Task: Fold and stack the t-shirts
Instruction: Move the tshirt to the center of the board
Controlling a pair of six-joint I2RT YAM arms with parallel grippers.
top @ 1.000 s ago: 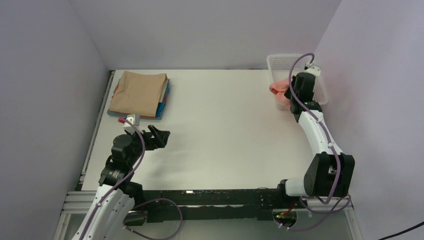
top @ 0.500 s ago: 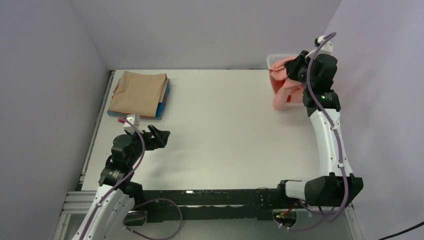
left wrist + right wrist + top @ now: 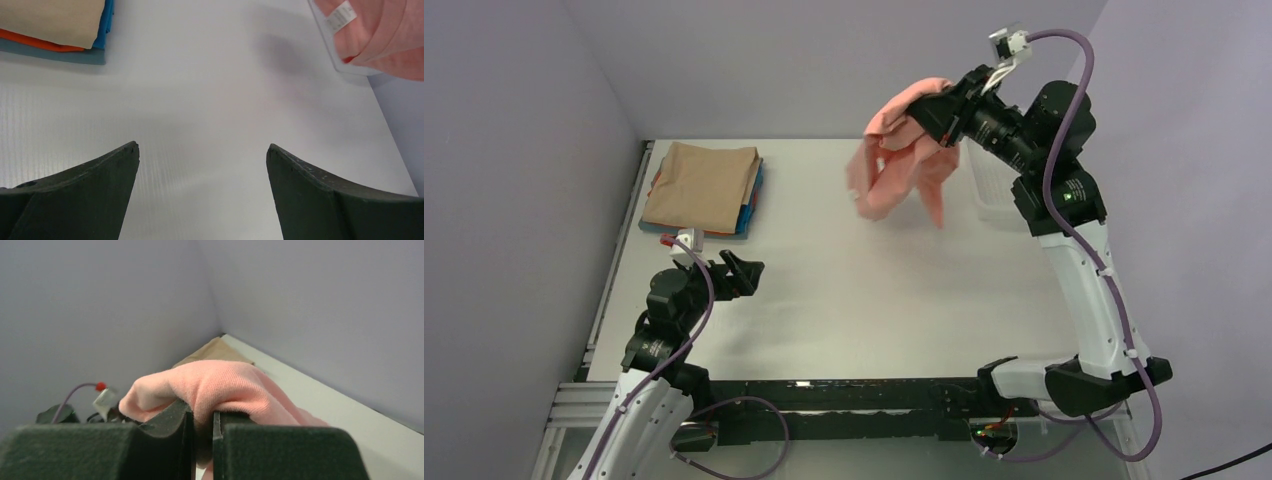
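Observation:
My right gripper point(image 3: 936, 108) is shut on the salmon-pink t-shirt point(image 3: 894, 170) and holds it high above the table's back middle; the cloth hangs loose below. In the right wrist view the pink cloth point(image 3: 225, 387) bulges over my closed fingers point(image 3: 167, 422). In the left wrist view its edge and label point(image 3: 385, 35) show at the top right. A folded stack with the tan t-shirt point(image 3: 702, 185) on top sits at the back left, blue and reddish edges beneath point(image 3: 60, 47). My left gripper point(image 3: 742, 272) is open and empty, low over the table at the front left.
A white mesh basket point(image 3: 996, 185) stands at the back right against the wall, partly hidden by my right arm. Purple walls close in on the left, back and right. The white table point(image 3: 844, 290) lies between the arms.
My right gripper has lifted the pink t-shirt out of the basket and swung it up and to the left over the table. The left arm has not moved.

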